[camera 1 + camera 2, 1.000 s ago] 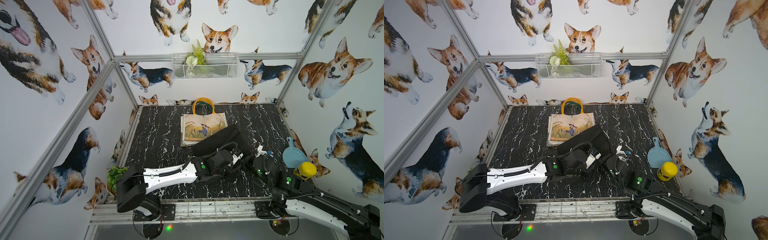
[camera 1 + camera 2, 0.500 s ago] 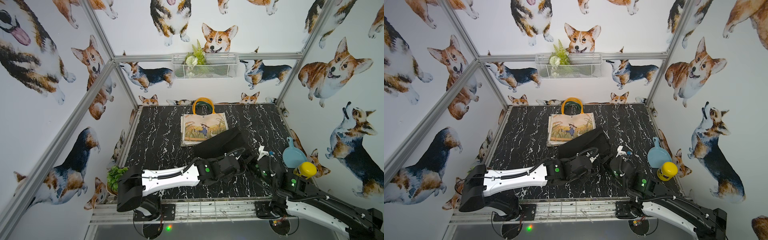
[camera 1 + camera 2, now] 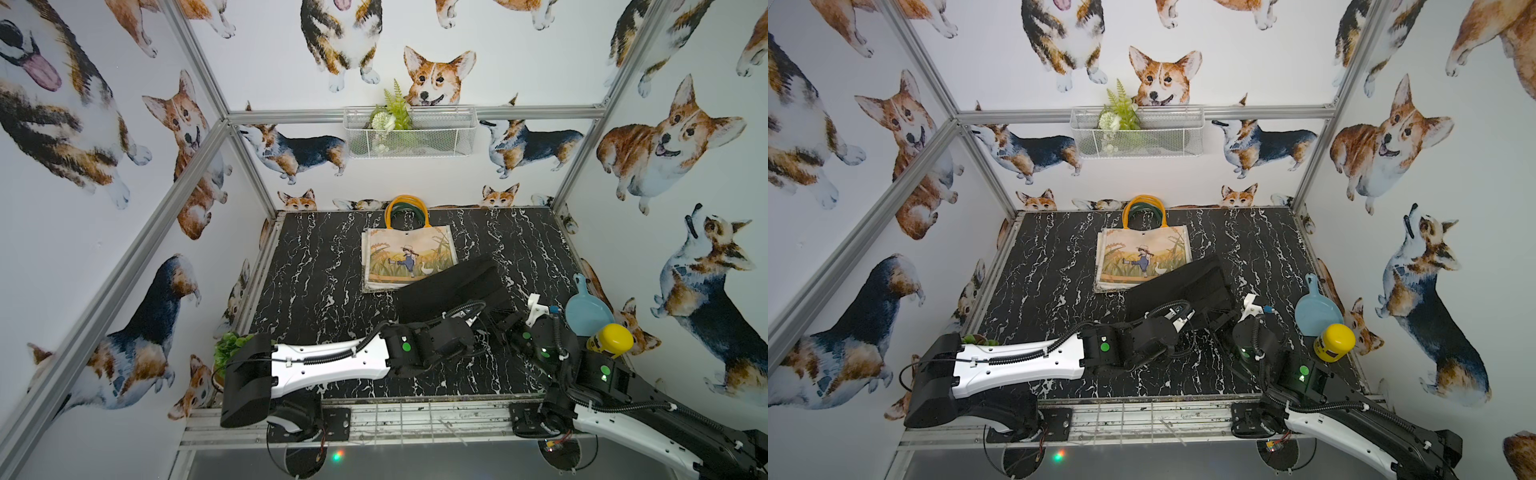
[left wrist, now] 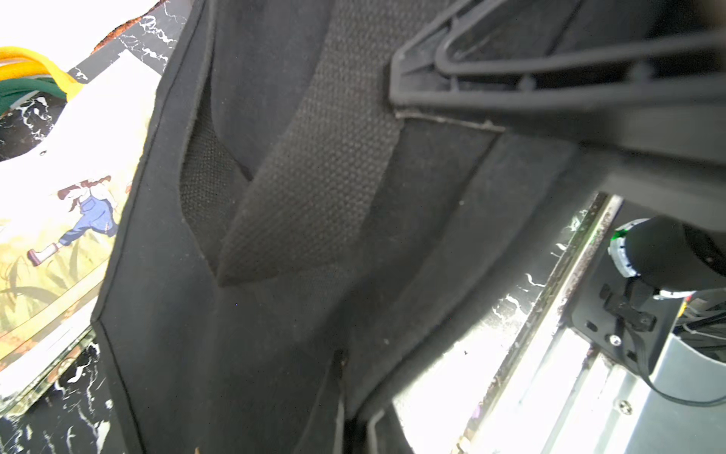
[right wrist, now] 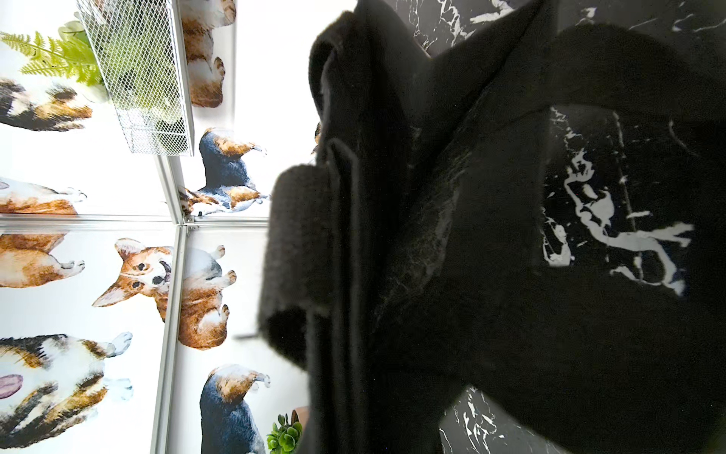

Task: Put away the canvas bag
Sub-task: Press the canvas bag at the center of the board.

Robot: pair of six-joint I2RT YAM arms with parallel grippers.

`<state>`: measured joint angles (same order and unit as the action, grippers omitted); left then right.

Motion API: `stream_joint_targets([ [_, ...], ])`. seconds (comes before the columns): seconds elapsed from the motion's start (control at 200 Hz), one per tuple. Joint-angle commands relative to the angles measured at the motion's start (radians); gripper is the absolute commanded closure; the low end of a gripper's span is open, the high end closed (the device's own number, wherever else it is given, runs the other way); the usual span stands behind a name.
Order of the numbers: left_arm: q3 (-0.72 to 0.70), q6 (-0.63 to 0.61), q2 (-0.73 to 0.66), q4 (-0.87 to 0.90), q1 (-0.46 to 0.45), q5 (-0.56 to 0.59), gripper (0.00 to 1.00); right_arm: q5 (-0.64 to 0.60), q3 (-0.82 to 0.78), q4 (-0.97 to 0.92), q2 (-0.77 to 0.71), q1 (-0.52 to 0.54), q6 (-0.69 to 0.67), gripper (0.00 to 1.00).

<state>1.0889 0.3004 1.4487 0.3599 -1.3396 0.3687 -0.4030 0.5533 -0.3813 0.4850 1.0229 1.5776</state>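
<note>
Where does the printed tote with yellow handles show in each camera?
Top view: printed tote, table centre, toward the back wall.
Top view: same spot.
Left wrist: alongside the black bag's edge, print showing.
Right wrist: not in it.
Shared landmark: black bag, covering the tote's near corner.

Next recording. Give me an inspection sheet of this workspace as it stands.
Surface: black marble tabletop with white veins.
Job's things: black bag overlaps a corner of the printed bag, which lies flat.
Clutter: blue scoop, yellow-capped jar, small plant.
Grippers: left gripper at the black bag's strap, grip unclear; right gripper shut on black bag.
Cables: cable loop arches behind left gripper, close to black bag.
Surroundings: corgi-print walls; wire basket holding a fern.
</note>
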Motion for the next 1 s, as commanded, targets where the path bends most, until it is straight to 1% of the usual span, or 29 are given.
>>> stream_joint_targets([
  [0.0, -0.024, 0.04, -0.01, 0.127, 0.004, 0.084, 0.75, -0.031, 0.035, -0.021, -0.011, -0.001, 0.153, 1.0],
  [0.06, -0.044, 0.048, -0.011, 0.124, 0.006, 0.091, 0.65, -0.03, 0.055, -0.039, -0.013, -0.001, 0.148, 1.0],
  [0.13, -0.063, 0.059, -0.004, 0.13, 0.007, 0.109, 0.65, -0.042, 0.077, -0.066, -0.022, -0.001, 0.147, 1.0],
  [0.15, -0.067, 0.064, -0.003, 0.135, 0.009, 0.113, 0.67, -0.047, 0.084, -0.072, -0.026, -0.002, 0.145, 1.0],
  [0.17, -0.072, 0.067, 0.0, 0.137, 0.009, 0.114, 0.72, -0.052, 0.09, -0.08, -0.031, -0.001, 0.144, 1.0],
  [0.19, -0.075, 0.068, 0.001, 0.138, 0.01, 0.112, 0.78, -0.058, 0.097, -0.084, -0.036, -0.001, 0.141, 1.0],
  [0.211, -0.08, 0.07, 0.001, 0.139, 0.01, 0.113, 0.88, -0.065, 0.105, -0.09, -0.039, -0.001, 0.136, 1.0],
  [0.231, -0.085, 0.074, 0.0, 0.14, 0.01, 0.113, 1.0, -0.071, 0.111, -0.096, -0.044, -0.002, 0.131, 1.0],
  [0.381, -0.131, 0.092, -0.029, 0.114, 0.01, 0.108, 1.0, -0.115, 0.15, -0.144, -0.071, -0.003, 0.101, 1.0],
  [0.486, -0.137, 0.09, -0.034, 0.113, 0.013, 0.105, 1.0, -0.12, 0.151, -0.154, -0.085, -0.003, 0.103, 1.0],
  [0.491, -0.136, 0.09, -0.032, 0.114, 0.013, 0.105, 1.0, -0.12, 0.151, -0.154, -0.086, -0.003, 0.103, 1.0],
  [0.541, -0.131, 0.092, -0.023, 0.121, 0.014, 0.106, 0.73, -0.119, 0.149, -0.156, -0.089, -0.003, 0.105, 1.0],
  [0.556, -0.129, 0.093, -0.021, 0.124, 0.014, 0.107, 0.66, -0.119, 0.149, -0.157, -0.09, -0.003, 0.107, 1.0],
  [0.576, -0.127, 0.095, -0.016, 0.127, 0.015, 0.108, 0.61, -0.119, 0.148, -0.16, -0.092, -0.003, 0.107, 1.0],
  [0.607, -0.126, 0.095, -0.009, 0.128, 0.015, 0.107, 0.59, -0.12, 0.148, -0.164, -0.093, -0.003, 0.108, 1.0],
  [0.682, -0.124, 0.097, 0.005, 0.126, 0.017, 0.099, 0.59, -0.126, 0.148, -0.176, -0.102, -0.003, 0.113, 1.0],
  [0.692, -0.123, 0.096, 0.005, 0.127, 0.017, 0.097, 0.59, -0.128, 0.148, -0.178, -0.103, -0.003, 0.113, 1.0],
  [0.712, -0.125, 0.097, 0.008, 0.125, 0.016, 0.094, 0.63, -0.13, 0.148, -0.182, -0.107, -0.003, 0.114, 1.0],
  [0.732, -0.126, 0.096, 0.009, 0.121, 0.017, 0.088, 0.72, -0.131, 0.148, -0.185, -0.111, -0.003, 0.114, 1.0],
  [0.752, -0.128, 0.095, 0.01, 0.118, 0.016, 0.084, 0.83, -0.134, 0.148, -0.189, -0.115, -0.003, 0.115, 1.0],
  [0.777, -0.131, 0.094, 0.01, 0.115, 0.018, 0.078, 1.0, -0.137, 0.148, -0.195, -0.121, -0.003, 0.117, 1.0],
  [0.882, -0.159, 0.088, -0.005, 0.083, 0.019, 0.06, 1.0, -0.155, 0.147, -0.223, -0.146, -0.003, 0.12, 1.0],
  [0.997, -0.192, 0.098, -0.031, 0.06, 0.023, 0.066, 1.0, -0.167, 0.151, -0.259, -0.174, -0.003, 0.131, 1.0],
])
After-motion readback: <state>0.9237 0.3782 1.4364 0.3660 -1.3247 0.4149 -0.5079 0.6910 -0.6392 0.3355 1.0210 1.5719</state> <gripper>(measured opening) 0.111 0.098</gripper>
